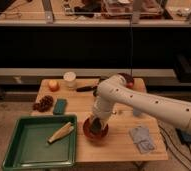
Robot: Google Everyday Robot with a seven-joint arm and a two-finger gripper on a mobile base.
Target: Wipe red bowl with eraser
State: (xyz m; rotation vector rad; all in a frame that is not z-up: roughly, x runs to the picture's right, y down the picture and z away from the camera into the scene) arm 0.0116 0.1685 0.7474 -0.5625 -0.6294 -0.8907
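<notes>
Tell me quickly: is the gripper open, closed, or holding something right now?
Gripper: jaws closed, above the red bowl; whether the eraser is held cannot be told.

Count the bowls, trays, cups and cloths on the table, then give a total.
Bowls: 2, the red bowl, with the gripper above it, and the maroon bowl
Trays: 1, the green tray
Cups: 1, the white cup
Cloths: 1, the grey cloth
Total: 5

You see a round orange-red bowl under the dark gripper of the white arm, a dark green rectangular tray, a teal block, an orange fruit and a pale wooden table.
</notes>
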